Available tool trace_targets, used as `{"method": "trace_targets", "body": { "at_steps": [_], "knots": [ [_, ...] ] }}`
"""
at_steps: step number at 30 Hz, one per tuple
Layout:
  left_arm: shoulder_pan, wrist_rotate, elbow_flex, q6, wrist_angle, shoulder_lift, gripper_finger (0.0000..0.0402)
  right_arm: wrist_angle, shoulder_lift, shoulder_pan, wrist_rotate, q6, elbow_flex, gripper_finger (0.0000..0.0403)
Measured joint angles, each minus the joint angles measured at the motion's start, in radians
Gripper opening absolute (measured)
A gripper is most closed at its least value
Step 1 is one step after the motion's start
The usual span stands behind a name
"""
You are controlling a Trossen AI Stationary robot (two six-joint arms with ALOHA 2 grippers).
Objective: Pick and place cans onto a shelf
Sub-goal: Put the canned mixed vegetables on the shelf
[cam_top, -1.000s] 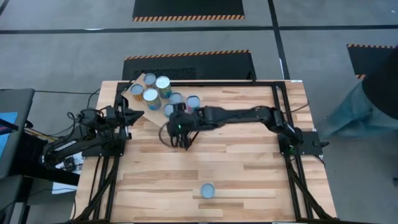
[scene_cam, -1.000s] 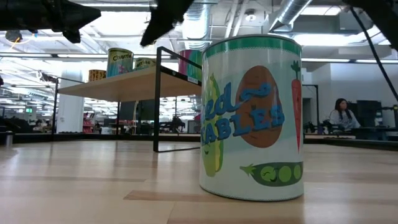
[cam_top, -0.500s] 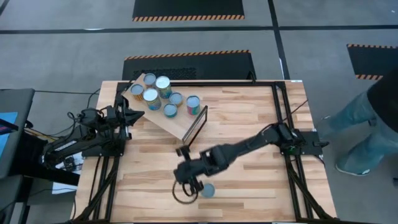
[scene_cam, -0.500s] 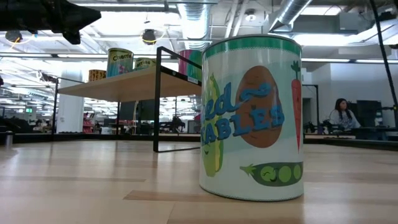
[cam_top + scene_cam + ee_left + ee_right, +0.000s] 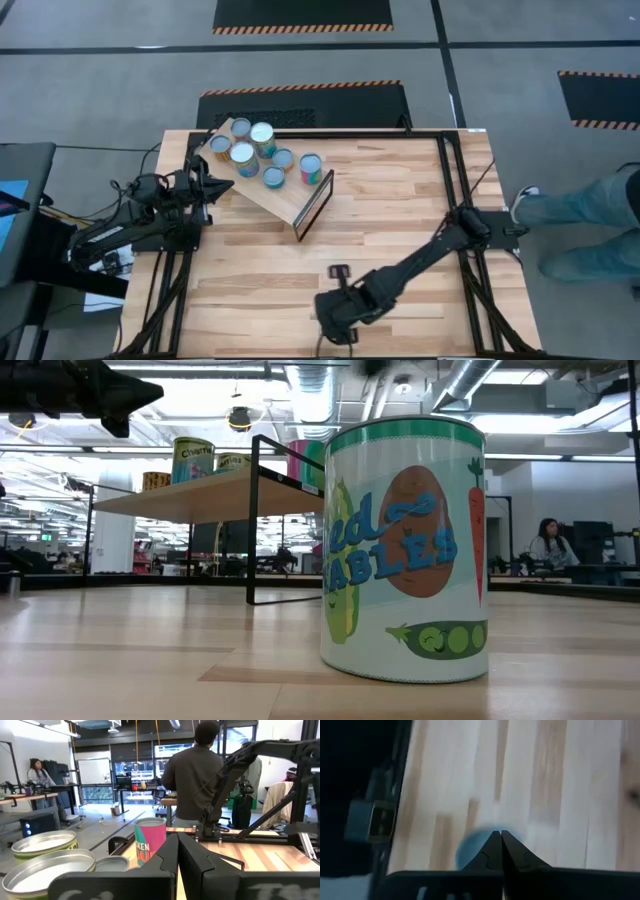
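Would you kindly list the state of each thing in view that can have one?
Shelf: slanted on the table, seven cans upright on it.
Shelf cans: upright, clustered together.
Lone can: upright on the table, off the shelf, under the right gripper.
Right gripper: shut, above the lone can, holding nothing.
Left gripper: shut, idle beside the shelf.

My right arm has swung from the shelf down to the near edge of the table.

A second ago my right gripper hung beside the shelf; half a second ago it was just beside the lone can; now it sits over that can, hiding it from above, fingers pressed together. The person at the table's right side has shifted.
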Motion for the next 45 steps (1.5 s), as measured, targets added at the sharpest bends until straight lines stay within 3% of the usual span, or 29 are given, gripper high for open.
{"method": "trace_targets", "body": {
  "at_steps": [6,15,23,33,45],
  "knots": [
    [0.000,0.000,-0.001,-0.005,-0.015,0.000,0.0000,-0.216,-0.025,0.028,0.008,0.294,0.000,0.0023],
    [0.000,0.021,-0.001,-0.019,-0.037,0.000,0.0000,-0.196,-0.023,-0.038,-0.009,0.522,-0.039,0.0099],
    [0.000,0.021,-0.001,-0.019,-0.036,0.000,0.0000,-0.148,-0.021,-0.048,-0.051,0.537,-0.039,0.0150],
    [0.000,0.021,-0.001,-0.019,-0.033,0.000,0.0000,-0.150,-0.021,-0.055,-0.030,0.540,-0.039,0.0143],
    [0.000,0.023,-0.002,-0.018,-0.033,0.000,0.0000,0.065,-0.023,-0.071,-0.080,0.533,-0.190,0.0147]
  ]
}}
